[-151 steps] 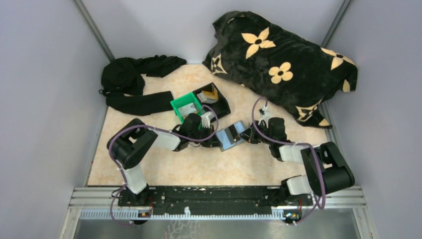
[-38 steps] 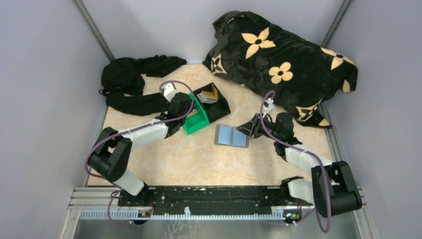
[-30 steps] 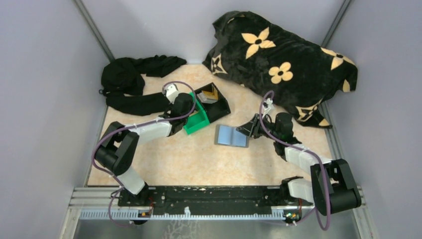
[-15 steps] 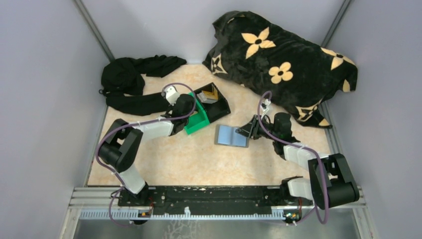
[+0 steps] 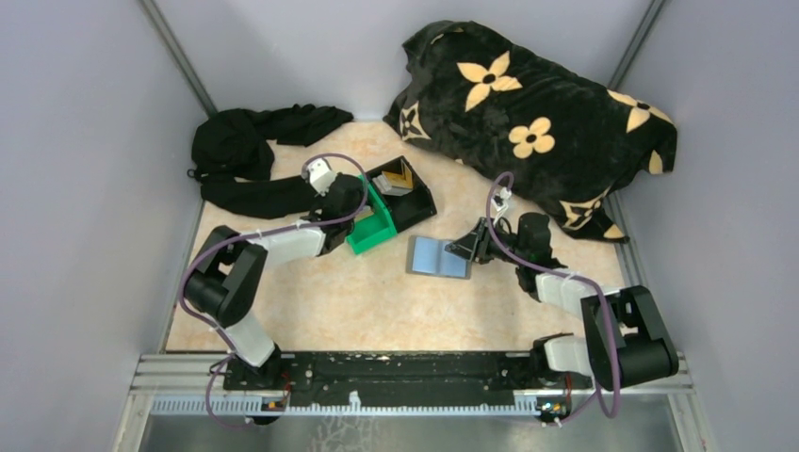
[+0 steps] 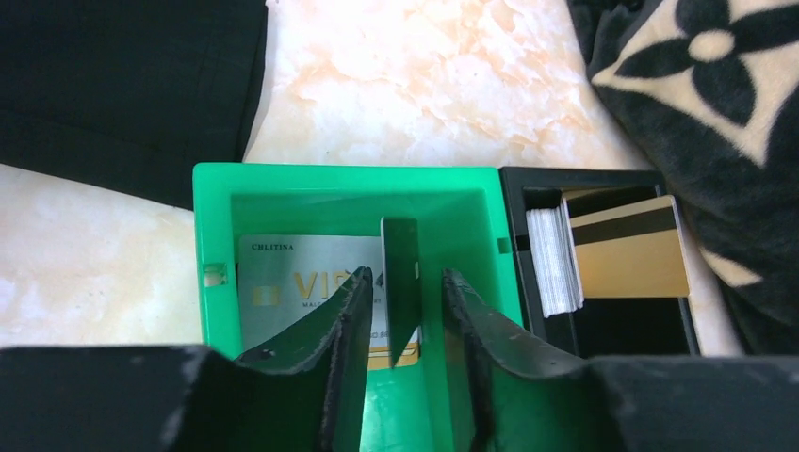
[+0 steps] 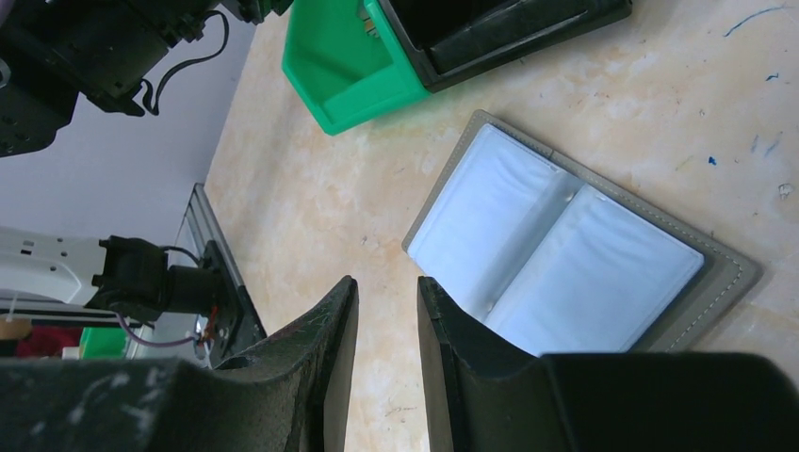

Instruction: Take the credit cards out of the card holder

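- Over green bin [image 6: 311,184], found left claw [image 6: 406,274] released: fingers parted, green plastic showing on either side of what stands between them.
- Between those fingers, noted upright card [image 6: 400,245] standing on edge in shadow, touching neither finger so far as left wrist view shows.
- On bin floor, just left of that card, recorded silvery-grey card [image 6: 292,282] lying flat, face up, "VIS" readable before one finger cuts it off.
- Against right wall of green bin, logged black bin [image 6: 603,176]; inside it saw golden-tan card [image 6: 627,254] with dark stripe, leaning beside pale stack [image 6: 551,259] of thin sheets, edges only visible.
- Over bare desk [image 7: 311,207], found right claw [image 7: 386,282] released too: narrow gap, desk surface showing through, nothing held.
- Just beside that claw, noted card holder [image 7: 565,264] lying open flat on desk, both pale blue panels up, centre fold visible, grey stitched border around.
- From top view, placed holder near green bin, strip of desk between; right claw at holder's right edge.
- Farther out, logged black cloth [image 5: 254,155] at far left and flowered black blanket [image 5: 537,113] at far right.
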Tool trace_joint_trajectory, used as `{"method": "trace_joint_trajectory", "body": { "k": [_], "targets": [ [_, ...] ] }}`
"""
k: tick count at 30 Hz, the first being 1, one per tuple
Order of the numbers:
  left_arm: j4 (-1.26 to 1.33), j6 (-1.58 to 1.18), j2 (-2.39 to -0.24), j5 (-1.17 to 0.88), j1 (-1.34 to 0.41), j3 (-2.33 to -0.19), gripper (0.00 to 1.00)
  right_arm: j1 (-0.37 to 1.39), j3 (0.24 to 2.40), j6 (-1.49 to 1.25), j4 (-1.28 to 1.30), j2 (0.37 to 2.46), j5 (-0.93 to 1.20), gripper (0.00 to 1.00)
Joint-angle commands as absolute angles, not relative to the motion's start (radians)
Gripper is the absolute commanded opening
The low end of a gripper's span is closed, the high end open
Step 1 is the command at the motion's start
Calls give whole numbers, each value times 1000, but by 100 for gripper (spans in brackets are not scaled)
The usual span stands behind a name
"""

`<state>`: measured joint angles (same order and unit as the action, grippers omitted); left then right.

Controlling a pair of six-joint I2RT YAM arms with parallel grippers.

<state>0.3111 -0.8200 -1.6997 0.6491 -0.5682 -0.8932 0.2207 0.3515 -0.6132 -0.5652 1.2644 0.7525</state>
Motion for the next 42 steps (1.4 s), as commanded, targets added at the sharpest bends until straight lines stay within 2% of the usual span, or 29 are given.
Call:
{"method": "trace_joint_trajectory", "body": {
  "k": [1, 3, 15, 18, 25, 27, 34, 42],
  "targets": [
    [266, -830, -1673, 631, -563, -901, 48, 224, 371, -610, -641, 1272, 775, 30],
    [235, -839, -1658, 643, -563, -901, 53, 223, 369, -612, -645, 1274, 776, 30],
    [32, -856, -1515, 760, -563, -932, 62, 224, 360, -630, -677, 1281, 788, 30],
    [19, -830, -1483, 747, -563, -947, 62, 223, 360, -632, -678, 1279, 788, 30],
    [143, -599, -1551, 512, -575, -1040, 41, 223, 354, -632, -679, 1280, 785, 28],
    [146, -600, -1594, 448, -575, -1082, 39, 224, 354, -632, -680, 1282, 785, 27],
    [133, -683, -1678, 332, -543, -1104, 52, 223, 353, -622, -654, 1268, 778, 27],
    [116, -803, -1688, 264, -465, -1013, 50, 223, 358, -622, -653, 1280, 779, 27]
  ]
}}
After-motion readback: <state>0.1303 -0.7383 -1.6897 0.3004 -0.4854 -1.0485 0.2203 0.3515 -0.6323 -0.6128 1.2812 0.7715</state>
